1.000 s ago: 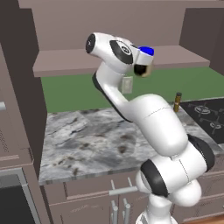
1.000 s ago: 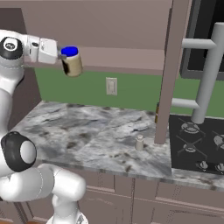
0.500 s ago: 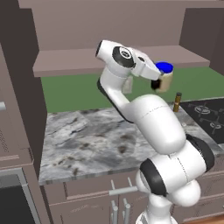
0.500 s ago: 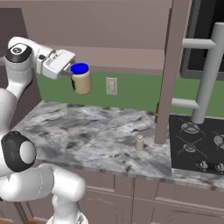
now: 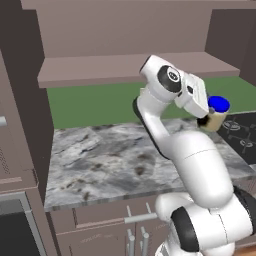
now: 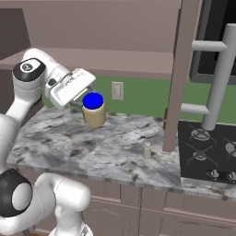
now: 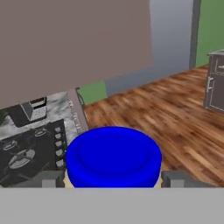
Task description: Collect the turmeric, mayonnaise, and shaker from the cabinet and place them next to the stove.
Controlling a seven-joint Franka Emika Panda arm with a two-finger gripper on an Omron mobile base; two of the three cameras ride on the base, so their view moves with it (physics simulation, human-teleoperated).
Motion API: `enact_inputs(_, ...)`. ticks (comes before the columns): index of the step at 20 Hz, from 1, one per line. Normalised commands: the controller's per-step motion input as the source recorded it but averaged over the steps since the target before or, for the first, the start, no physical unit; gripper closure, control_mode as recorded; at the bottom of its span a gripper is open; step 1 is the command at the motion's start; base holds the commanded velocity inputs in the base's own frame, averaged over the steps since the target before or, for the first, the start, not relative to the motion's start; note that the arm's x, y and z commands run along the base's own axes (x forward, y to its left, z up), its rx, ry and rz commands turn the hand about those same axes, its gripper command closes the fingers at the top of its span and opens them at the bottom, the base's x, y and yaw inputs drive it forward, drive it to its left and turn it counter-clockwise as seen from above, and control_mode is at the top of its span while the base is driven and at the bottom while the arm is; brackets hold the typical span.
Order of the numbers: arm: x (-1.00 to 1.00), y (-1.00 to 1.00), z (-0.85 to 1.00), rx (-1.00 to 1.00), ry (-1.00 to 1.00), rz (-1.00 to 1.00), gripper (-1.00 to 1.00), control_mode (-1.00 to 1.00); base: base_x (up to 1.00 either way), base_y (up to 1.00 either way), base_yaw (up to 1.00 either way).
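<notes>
Above the marble counter (image 6: 115, 147), the gripper (image 6: 90, 105) grasps the mayonnaise (image 6: 93, 110) in the air, left of the shaker (image 6: 147, 150) and the stove (image 6: 207, 150). I would keep the jar upright and set it gently beside the shaker.
</notes>
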Motion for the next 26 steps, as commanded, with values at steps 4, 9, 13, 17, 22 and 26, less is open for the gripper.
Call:
enact_inputs(4,-0.94,-0.43,-0.31,0.07,-0.1,-0.17,1.0,-1.0,0.0,0.0,0.0)
enact_inputs(9,-0.63,-0.24,-0.48,0.01,-0.07,-0.07,1.0,-1.0,0.0,0.0,0.0)
enact_inputs(13,-0.13,-0.03,-0.79,-0.05,-0.03,0.0,1.0,-1.0,0.0,0.0,0.0)
enact_inputs(17,0.06,0.0,-0.74,-0.1,-0.01,0.0,1.0,-1.0,0.0,0.0,0.0)
enact_inputs(22,0.32,-0.01,-0.62,-0.15,0.0,0.0,1.0,-1.0,0.0,0.0,0.0)
enact_inputs(26,0.36,-0.16,-0.53,-0.14,0.0,0.0,1.0,-1.0,0.0,0.0,0.0)
